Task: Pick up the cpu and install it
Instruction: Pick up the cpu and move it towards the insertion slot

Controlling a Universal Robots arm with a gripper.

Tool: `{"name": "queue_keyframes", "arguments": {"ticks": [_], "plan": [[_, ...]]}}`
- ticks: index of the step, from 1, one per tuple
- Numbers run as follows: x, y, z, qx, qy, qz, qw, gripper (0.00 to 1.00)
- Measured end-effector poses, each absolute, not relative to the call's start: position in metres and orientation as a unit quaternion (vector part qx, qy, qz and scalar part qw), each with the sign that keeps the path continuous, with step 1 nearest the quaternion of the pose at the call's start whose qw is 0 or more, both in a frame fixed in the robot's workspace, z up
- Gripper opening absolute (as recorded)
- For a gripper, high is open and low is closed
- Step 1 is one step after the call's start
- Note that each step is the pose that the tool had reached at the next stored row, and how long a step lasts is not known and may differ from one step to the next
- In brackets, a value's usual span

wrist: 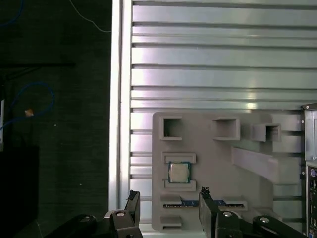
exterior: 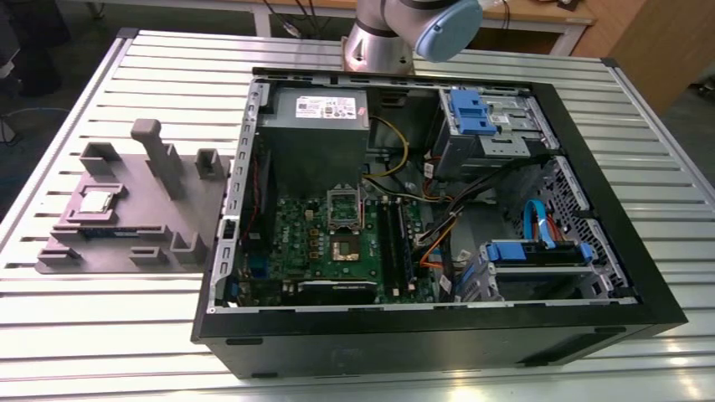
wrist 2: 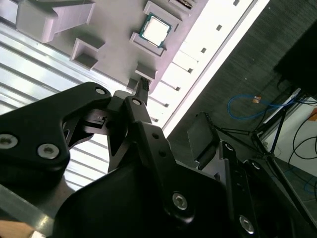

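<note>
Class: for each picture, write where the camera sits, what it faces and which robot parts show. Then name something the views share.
Exterior view: off the arm, looking down on the open computer case and grey holder; the arm shows behind.
First wrist view: on the arm, looking down on holder and slatted table; the open gripper shows.
Second wrist view: on the arm, slanting past the gripper's linkage to the holder.
Shared: the cpu in the holder.

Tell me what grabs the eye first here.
The open black computer case dominates the slatted table in the exterior view, green motherboard exposed inside. At the exterior view's left, a grey holder plate carries the cpu in a recess. In the first wrist view the pincer is open and empty, near the cpu.
</note>
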State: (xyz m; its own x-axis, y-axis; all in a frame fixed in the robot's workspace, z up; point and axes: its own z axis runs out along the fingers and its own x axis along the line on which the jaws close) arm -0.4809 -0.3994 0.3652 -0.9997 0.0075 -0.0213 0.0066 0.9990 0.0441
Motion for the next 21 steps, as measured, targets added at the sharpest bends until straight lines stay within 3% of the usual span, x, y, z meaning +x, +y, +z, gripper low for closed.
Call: {"name": "queue_keyframes", "arguments": {"ticks": [21], "plan": [[-0.4807, -0.3995, 0.3543, 0.002, 1.0, 0.022, 0.011, 0.59]]}}
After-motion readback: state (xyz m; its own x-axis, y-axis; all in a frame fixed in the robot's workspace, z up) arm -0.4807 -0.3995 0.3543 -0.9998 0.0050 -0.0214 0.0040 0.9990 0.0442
